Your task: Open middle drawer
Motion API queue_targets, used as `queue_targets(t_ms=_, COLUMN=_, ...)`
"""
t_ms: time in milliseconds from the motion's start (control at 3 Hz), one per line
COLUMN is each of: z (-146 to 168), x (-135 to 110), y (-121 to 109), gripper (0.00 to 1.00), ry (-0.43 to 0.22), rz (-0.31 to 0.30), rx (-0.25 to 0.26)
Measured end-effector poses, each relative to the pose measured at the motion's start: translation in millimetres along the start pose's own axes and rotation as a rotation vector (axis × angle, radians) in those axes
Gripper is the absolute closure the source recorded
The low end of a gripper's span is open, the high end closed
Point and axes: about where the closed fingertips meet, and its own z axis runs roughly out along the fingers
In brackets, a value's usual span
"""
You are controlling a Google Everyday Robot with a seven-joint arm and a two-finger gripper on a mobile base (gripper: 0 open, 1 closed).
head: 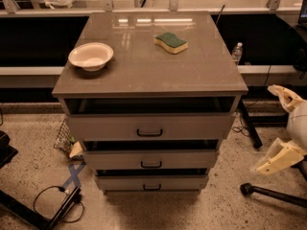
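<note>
The middle drawer [192, 159] is the second of three grey-beige fronts in the cabinet, with a small black bar handle [151, 164] at its centre. Its front sits in line with the stepped fronts above and below, and a dark gap shows above it. My gripper [264, 129] is at the right edge of the view, off the cabinet's right side at about drawer height. Its two cream fingers [283, 96] are spread apart and hold nothing. It touches no drawer.
The top drawer [192, 126] and the bottom drawer [187, 182] have like handles. A white bowl [91, 56] and a green-and-yellow sponge [171, 42] lie on the cabinet top [144, 75]. A cable [53, 200] and blue tape [73, 174] lie on the floor at left. A black stand leg [276, 194] is at right.
</note>
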Motion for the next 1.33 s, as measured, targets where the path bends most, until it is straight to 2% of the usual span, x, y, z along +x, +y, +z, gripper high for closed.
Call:
queue_targets(t_ms=333, z=16.4, x=8.7, y=12.4, gripper=0.0, ry=0.002, rz=0.016, rx=0.011)
queue_targets(t_ms=667, z=85.4, x=38.0, y=65.2, gripper=0.0, ry=-0.029, rz=0.068, rx=-0.019)
queue_targets(t_ms=1000, z=176.4, x=86.8, y=98.2, gripper=0.0, ry=-0.058, rz=0.115, rx=-0.013)
queue_targets(t_ms=1333, z=226.5, x=118.8, y=99.4, gripper=0.0, ry=-0.077, rz=0.151, rx=0.018)
